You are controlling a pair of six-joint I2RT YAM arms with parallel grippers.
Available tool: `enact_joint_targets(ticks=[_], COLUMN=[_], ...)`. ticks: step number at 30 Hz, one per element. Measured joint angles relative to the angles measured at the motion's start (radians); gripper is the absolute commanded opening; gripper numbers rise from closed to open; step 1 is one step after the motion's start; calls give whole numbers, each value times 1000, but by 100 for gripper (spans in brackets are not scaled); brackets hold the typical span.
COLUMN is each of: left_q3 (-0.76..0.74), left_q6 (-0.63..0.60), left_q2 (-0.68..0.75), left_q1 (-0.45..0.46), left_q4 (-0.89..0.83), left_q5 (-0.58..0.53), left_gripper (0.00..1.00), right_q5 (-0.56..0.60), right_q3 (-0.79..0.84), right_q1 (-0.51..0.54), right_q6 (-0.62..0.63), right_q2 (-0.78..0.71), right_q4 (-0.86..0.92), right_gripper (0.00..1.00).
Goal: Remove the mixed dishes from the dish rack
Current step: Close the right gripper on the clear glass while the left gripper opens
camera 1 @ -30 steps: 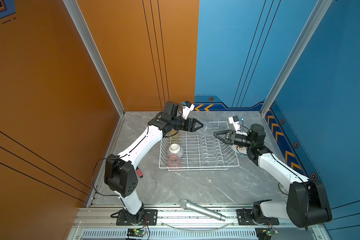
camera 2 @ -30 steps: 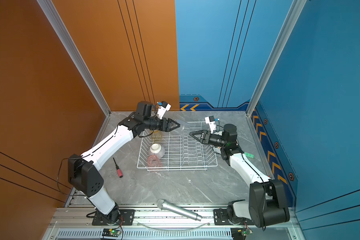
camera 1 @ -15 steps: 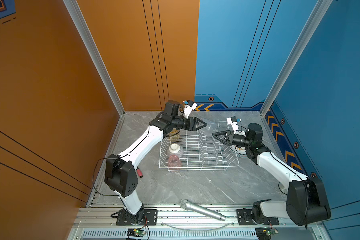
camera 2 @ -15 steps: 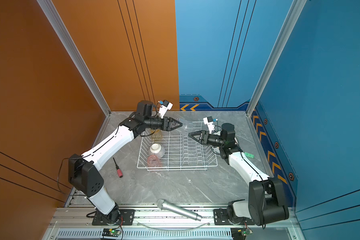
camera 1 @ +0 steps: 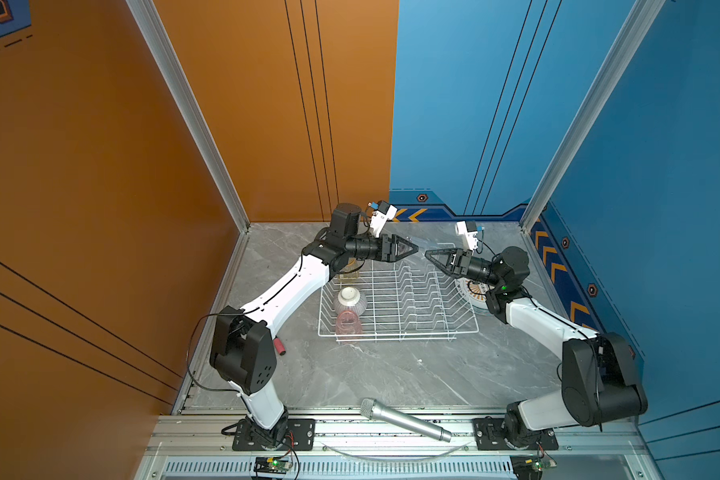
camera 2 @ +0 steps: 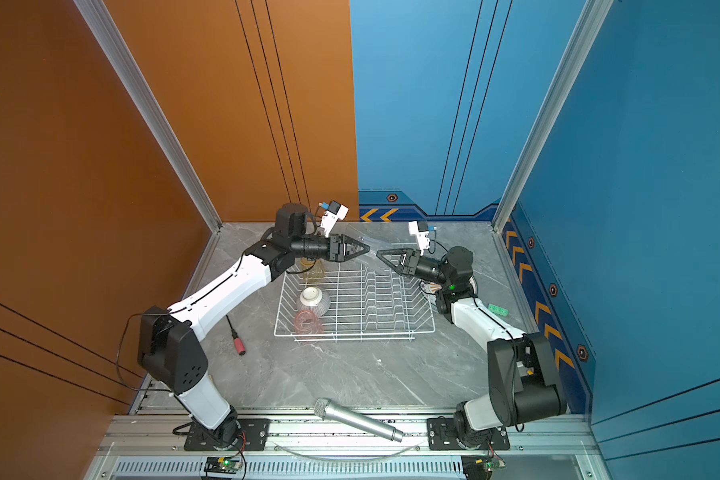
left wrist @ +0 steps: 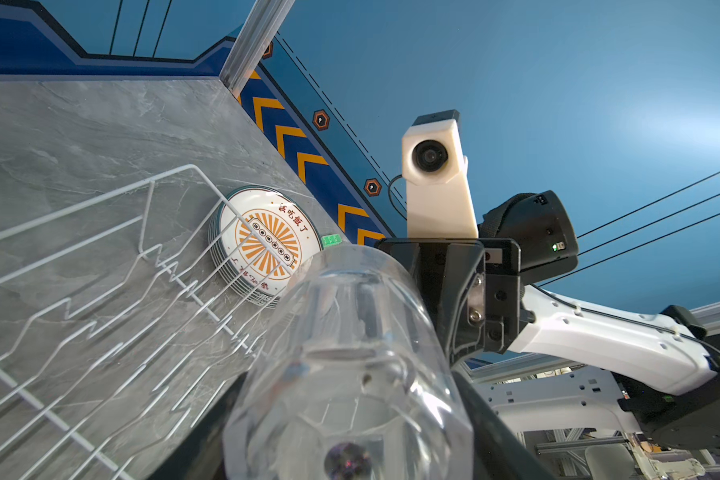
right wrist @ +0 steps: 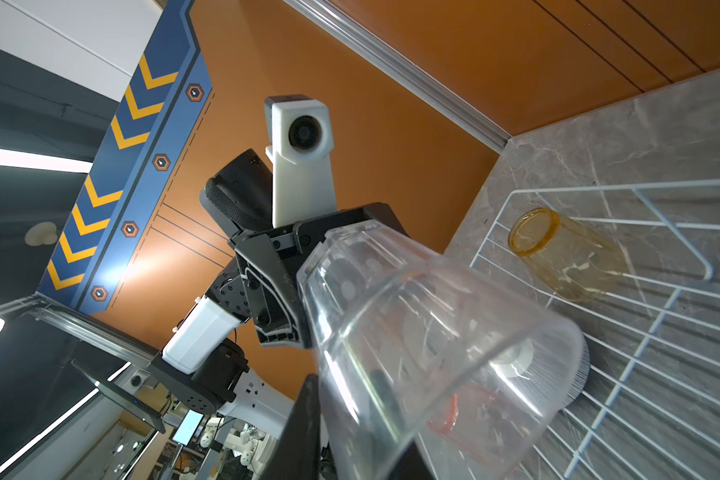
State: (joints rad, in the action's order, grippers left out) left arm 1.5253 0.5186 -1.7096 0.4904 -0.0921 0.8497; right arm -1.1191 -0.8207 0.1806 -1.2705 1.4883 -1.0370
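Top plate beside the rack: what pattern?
Orange sunburst on white; the plate shows best in left wrist view.

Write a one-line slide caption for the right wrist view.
Left end effector grips a clear tumbler by its base over the dish rack, which holds a yellow tumbler.

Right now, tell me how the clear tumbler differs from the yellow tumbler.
The clear tumbler is colourless; the yellow tumbler is amber-tinted. The clear tumbler hangs sideways in the air between the left gripper and right gripper; the yellow tumbler stands base up in the dish rack. Both are see-through.
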Motion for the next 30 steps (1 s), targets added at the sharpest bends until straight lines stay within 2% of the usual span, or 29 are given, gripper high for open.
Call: enact_joint_targets(ticks=[2,4,7,8,11,13,17,21,24,27,30], left_q3=[0,0,0,0,0,-3,-26,-33,-27,-21,-28], left_q6=[14,22,29,29,23,-12,-74,-140,-203,-263,-302], left_q2=[0,0,0,0,2,6,39,111,173,222,255], left_q1=[-3,-4,-4,-4,-3,3,6,-6,-5,13,40], left_q4=[14,25,34,34,31,9,-48,-138,-232,-340,-436], left_q5=[17,19,22,22,21,-13,-84,-175,-283,-420,-551], left_gripper=[37,38,48,54,82,91,93,89,89,89,88], right_q5=[-11,-13,-15,-16,-23,-23,-29,-37,-45,-44,107], right_q3=[-2,-2,-2,-2,-2,-5,-7,-6,3,6,-99], right_q1=[-1,-1,-2,-2,-5,-4,-12,-18,-29,-41,-3], right_q6=[-53,-97,-155,-171,-203,-226,-249,-239,-175,16,420], right_q2=[20,39,62,67,73,71,67,36,-30,-142,-281], right_q4=[-85,-152,-232,-252,-288,-302,-298,-249,-143,132,760], right_gripper=[0,0,0,0,0,0,0,0,0,0,0])
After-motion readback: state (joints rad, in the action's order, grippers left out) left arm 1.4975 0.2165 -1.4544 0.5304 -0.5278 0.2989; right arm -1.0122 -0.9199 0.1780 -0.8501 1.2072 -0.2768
